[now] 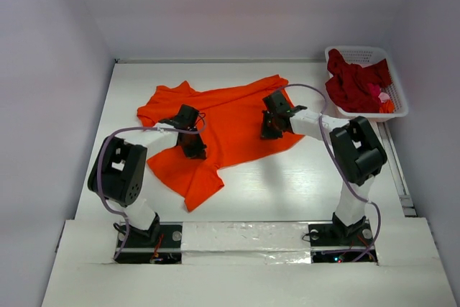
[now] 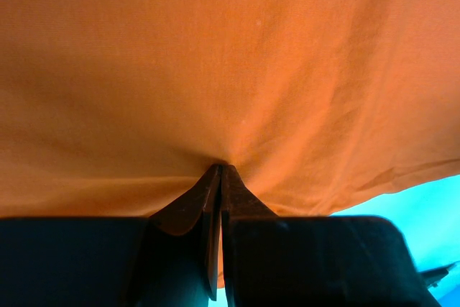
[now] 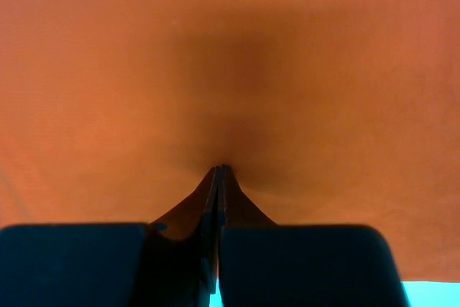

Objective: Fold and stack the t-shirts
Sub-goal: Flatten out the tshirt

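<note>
A: Start at the left. What had the left end effector (image 1: 194, 150) got?
B: Its jaws were pressed together on a small pucker of the orange-red t-shirt (image 1: 230, 124), which lay spread and rumpled across the middle of the bench (image 1: 287, 185), not yet folded
A: And the right end effector (image 1: 272, 131)?
B: Closed likewise, on the same shirt nearer its right edge, with the cloth dimpled at its tips
A: The others?
B: The dark crimson t-shirts (image 1: 352, 84) sat heaped in the white basket (image 1: 359, 54) at the far right corner
A: What could have gone wrong from there?
B: Both pinches looked thin, perhaps only the top layer. A lift might have parted the layers or let the cloth slip from one side, so the fold would land skewed. Had the arms pulled unevenly, the shirt could have dragged and bunched along the bench
</note>
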Robot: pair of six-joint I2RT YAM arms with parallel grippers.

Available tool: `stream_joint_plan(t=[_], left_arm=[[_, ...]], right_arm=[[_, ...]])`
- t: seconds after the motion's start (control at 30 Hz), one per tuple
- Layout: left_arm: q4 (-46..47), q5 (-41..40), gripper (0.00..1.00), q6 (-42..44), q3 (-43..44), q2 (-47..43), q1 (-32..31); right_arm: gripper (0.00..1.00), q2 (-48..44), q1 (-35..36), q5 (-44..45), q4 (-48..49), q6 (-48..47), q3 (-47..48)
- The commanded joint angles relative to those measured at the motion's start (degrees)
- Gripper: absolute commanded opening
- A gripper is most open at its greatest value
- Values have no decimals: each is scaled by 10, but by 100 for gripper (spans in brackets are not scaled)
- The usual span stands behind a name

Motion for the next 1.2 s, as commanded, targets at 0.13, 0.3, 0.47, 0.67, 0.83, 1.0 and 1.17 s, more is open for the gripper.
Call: stream_joint_plan(t=[0.13, 0.3, 0.47, 0.67, 0.83, 1.0, 1.17], left_arm=[[-38, -21, 0, 5, -33, -3, -6], [-61, -26, 0, 11, -37, -16, -11], [-80, -28, 0, 12, -56, -43, -23], [-104, -23, 0, 2, -92, -80, -46], [-127, -20, 0, -1, -124, -126, -67], [-157, -2, 0, -3, -110, -155, -78], [-190, 4, 0, -9, -63, -176, -78]], right_arm=[[0, 0, 27, -6, 22, 27, -88], [0, -42, 58, -26, 37, 46, -150], [0, -95, 81, -42, 25, 69, -198], [0, -177, 137, -46, -18, 90, -240], [0, -253, 155, -42, -64, 102, -261], [0, -293, 166, -45, -85, 111, -287], [0, -329, 172, -23, -119, 108, -262]])
